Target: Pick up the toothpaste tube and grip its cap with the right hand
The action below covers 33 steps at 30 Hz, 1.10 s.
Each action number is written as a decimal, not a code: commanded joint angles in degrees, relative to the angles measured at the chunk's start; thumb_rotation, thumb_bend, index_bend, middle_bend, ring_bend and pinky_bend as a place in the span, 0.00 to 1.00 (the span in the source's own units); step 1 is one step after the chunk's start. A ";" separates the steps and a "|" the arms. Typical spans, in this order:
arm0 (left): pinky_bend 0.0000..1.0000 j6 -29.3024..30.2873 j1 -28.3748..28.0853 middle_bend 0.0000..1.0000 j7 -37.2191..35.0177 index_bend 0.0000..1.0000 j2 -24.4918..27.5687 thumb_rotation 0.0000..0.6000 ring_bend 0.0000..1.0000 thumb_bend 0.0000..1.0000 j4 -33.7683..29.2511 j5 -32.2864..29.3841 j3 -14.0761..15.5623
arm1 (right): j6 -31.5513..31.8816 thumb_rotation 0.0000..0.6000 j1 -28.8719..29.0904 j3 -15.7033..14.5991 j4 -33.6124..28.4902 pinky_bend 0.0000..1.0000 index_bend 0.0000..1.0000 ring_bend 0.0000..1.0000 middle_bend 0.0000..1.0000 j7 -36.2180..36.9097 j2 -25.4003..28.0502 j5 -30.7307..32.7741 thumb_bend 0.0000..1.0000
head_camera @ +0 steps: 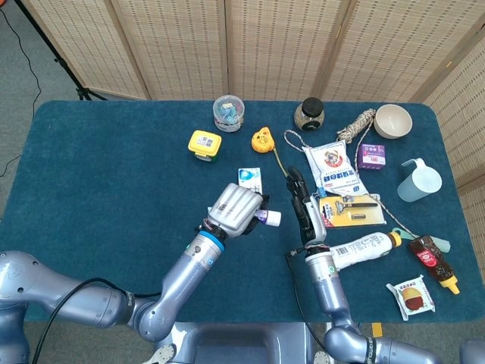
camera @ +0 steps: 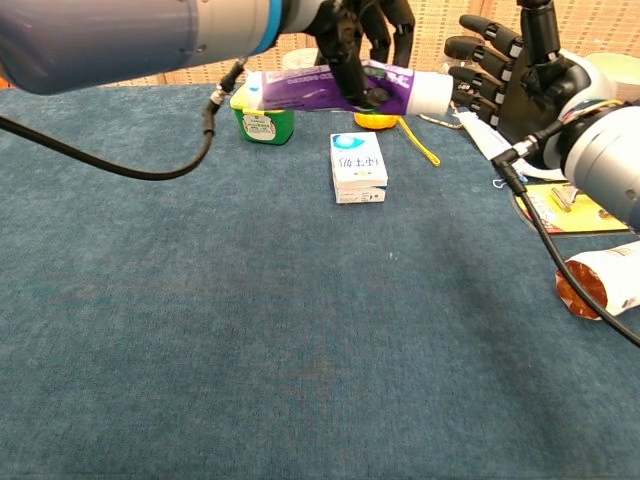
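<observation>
The left hand (head_camera: 236, 210) wraps around the body of the toothpaste tube (camera: 330, 89) and holds it lifted off the blue table (head_camera: 106, 174), lying roughly level, with the white cap (camera: 431, 95) pointing toward the right hand (camera: 515, 70). The right hand is open, fingers spread and pointing level toward the table's back edge, its palm turned toward the cap; a small gap lies between the cap and its fingers (camera: 468, 78), so it holds nothing.

Just on the near side of the right hand, by its wrist, lies a white bottle (head_camera: 362, 248) on its side. Beyond that hand's outer side sit a razor pack (head_camera: 350, 209) and a white packet (head_camera: 333, 167). Under the raised tube, just past the left hand, a small white and blue box (camera: 358, 166) lies flat on the cloth.

Farther out from the left hand stand a yellow and green box (head_camera: 204, 144) and a yellow tape measure (head_camera: 262, 139). Farther still, near the table's back edge, are a clear tub (head_camera: 228, 111) and a dark jar (head_camera: 309, 113). Well off past the right hand are a coil of rope (head_camera: 358, 124), a bowl (head_camera: 393, 120) and a pale blue jug (head_camera: 418, 180).
</observation>
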 commanded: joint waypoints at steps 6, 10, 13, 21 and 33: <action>0.56 -2.99 3.83 0.58 -2.51 0.60 6.12 1.00 0.52 1.00 -3.29 3.45 3.97 | -0.82 0.22 -1.04 -0.72 0.64 0.00 0.00 0.00 0.00 0.83 3.24 -1.36 0.00; 0.56 -4.65 5.32 0.57 -3.82 0.59 8.24 1.00 0.51 1.00 -3.69 4.88 5.87 | -1.23 0.22 -1.33 -1.06 0.85 0.00 0.00 0.00 0.00 1.04 4.63 -1.86 0.00; 0.56 -5.94 6.61 0.55 -5.10 0.58 9.36 1.00 0.49 1.00 -3.45 5.83 7.59 | -1.36 0.22 -1.45 -1.39 1.21 0.00 0.00 0.00 0.00 0.70 5.64 -2.40 0.00; 0.56 -8.40 9.16 0.53 -7.60 0.56 8.03 1.00 0.47 1.00 1.07 7.11 11.69 | -1.56 0.22 -1.80 -1.82 2.21 0.00 0.00 0.00 0.00 0.31 8.32 -3.09 0.00; 0.34 -12.44 9.76 0.07 -8.66 0.07 6.98 1.00 0.02 0.76 3.52 4.86 13.22 | -1.15 0.22 -2.18 -2.30 3.06 0.00 0.00 0.00 0.00 1.09 9.88 -3.26 0.00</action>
